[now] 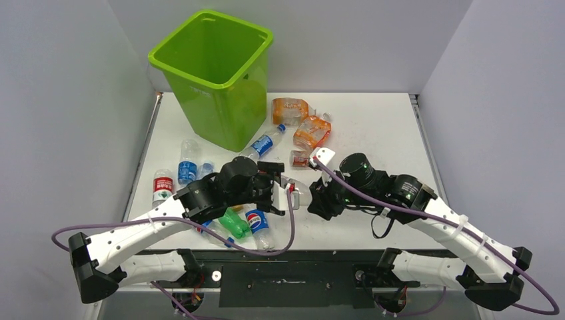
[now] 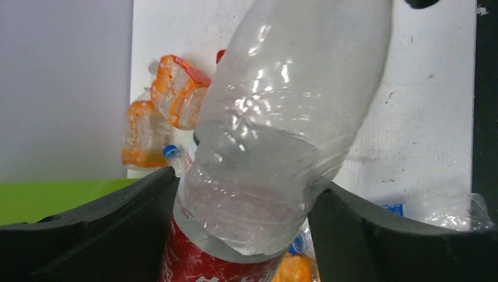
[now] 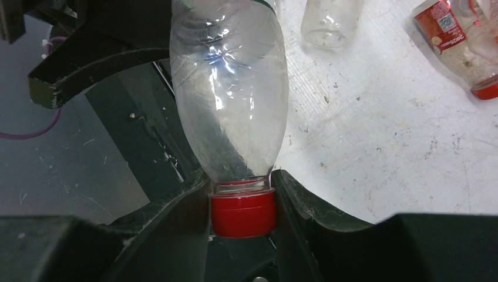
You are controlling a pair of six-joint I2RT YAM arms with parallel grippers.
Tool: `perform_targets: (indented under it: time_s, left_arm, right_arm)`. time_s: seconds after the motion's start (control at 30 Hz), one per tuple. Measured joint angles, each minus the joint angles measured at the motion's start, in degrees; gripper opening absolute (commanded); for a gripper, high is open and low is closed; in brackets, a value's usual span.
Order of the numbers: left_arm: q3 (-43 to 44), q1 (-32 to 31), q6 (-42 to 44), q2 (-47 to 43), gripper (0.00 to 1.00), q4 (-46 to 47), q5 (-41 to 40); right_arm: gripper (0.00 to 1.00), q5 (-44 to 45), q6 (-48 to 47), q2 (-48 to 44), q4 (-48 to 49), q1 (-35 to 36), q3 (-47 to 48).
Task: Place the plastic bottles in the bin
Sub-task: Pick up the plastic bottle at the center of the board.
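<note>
A clear plastic bottle point(image 2: 276, 135) with a red label and a red cap point(image 3: 242, 212) hangs between both grippers above the table's front middle point(image 1: 301, 195). My left gripper point(image 2: 246, 229) is closing on its body just above the red label. My right gripper point(image 3: 242, 205) is shut on its red cap and neck. The lime-green bin point(image 1: 212, 73) stands at the back left. Orange bottles point(image 1: 301, 123) lie right of the bin, and a blue-labelled one point(image 1: 264, 144) lies at its base. A green bottle point(image 1: 233, 223) and a blue-labelled bottle point(image 1: 258, 227) lie under my left arm.
More bottles lie at the table's left, one blue-labelled point(image 1: 187, 163) and one red-labelled point(image 1: 162, 187). A small red-labelled bottle point(image 1: 300, 159) lies behind the grippers. Grey walls close the table on the left, back and right. The bin's green wall point(image 2: 53, 197) shows in the left wrist view.
</note>
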Motion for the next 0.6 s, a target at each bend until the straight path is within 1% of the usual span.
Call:
perform_targets:
  time_s: [0.03, 0.07, 0.1, 0.13, 0.17, 0.2, 0.23, 0.27, 0.3, 0.33, 0.37, 0.4, 0.43, 0.47, 0.53, 0.6]
  left_arm:
    - [0.0, -0.5, 0.1, 0.0, 0.52, 0.3, -0.4]
    - [-0.2, -1.1, 0.2, -0.1, 0.45, 0.9, -0.7]
    - [-0.7, -1.6, 0.3, -0.4, 0.41, 1.9, -0.7]
    - [-1.7, -2.0, 0.6, -0.9, 0.38, 3.3, -0.7]
    - [-2.7, -2.4, 0.9, -1.5, 0.36, 4.2, -0.5]
    - [-3.6, -2.9, 1.1, -1.9, 0.34, 5.2, -0.3]
    - [-4.1, -3.2, 1.2, -2.2, 0.32, 6.3, -0.2]
    - [-4.2, -3.4, 1.2, -2.2, 0.3, 7.1, 0.0]
    - [-4.2, -3.6, 1.2, -2.1, 0.29, 7.8, -0.2]
    - [-4.2, -3.7, 1.2, -2.0, 0.28, 8.4, -0.5]
    - [-4.2, -3.7, 1.1, -1.9, 0.26, 9.0, -0.7]
    - [-4.2, -3.7, 1.0, -1.7, 0.25, 9.7, -1.0]
    - [-4.2, -3.7, 0.9, -1.5, 0.23, 10.3, -1.2]
    - [-4.2, -3.7, 0.8, -1.3, 0.22, 11.0, -1.2]
    - [-4.9, -4.0, 0.2, -1.2, 0.18, 13.4, -1.2]
    - [-5.7, -4.2, -0.9, -1.2, 0.11, 15.5, -1.2]
  right_arm:
    - [0.05, 0.0, -0.1, -0.5, 0.1, 0.0, 0.0]
    - [0.05, 0.1, -0.1, -1.1, 0.4, 0.0, -0.1]
    - [0.05, 0.2, -0.1, -1.9, 0.9, 0.0, -0.3]
    - [0.08, 0.2, 0.2, -2.9, 1.8, 0.0, -0.8]
    - [0.19, 0.3, 0.6, -4.1, 3.0, 0.0, -1.5]
    - [0.42, 0.2, 1.1, -5.4, 4.3, 0.0, -2.3]
    - [0.6, 0.2, 1.6, -6.8, 5.4, 0.0, -3.3]
    - [0.76, 0.3, 2.3, -8.2, 6.7, 0.0, -4.1]
    - [0.85, 0.3, 3.4, -9.8, 8.3, 0.0, -5.1]
    - [0.92, 0.2, 4.5, -11.0, 9.4, 0.0, -5.6]
    - [0.97, 0.1, 4.9, -12.5, 10.7, 0.0, -5.9]
    - [0.96, 0.1, 5.6, -13.5, 11.5, 0.0, -5.9]
    - [0.92, 0.1, 5.8, -14.4, 12.5, 0.0, -5.9]
    - [0.9, 0.3, 6.2, -15.2, 13.4, 0.0, -5.8]
    - [0.9, 0.7, 6.8, -16.3, 13.9, 0.0, -5.5]
    - [0.9, 1.0, 7.3, -16.9, 14.5, 0.0, -5.0]
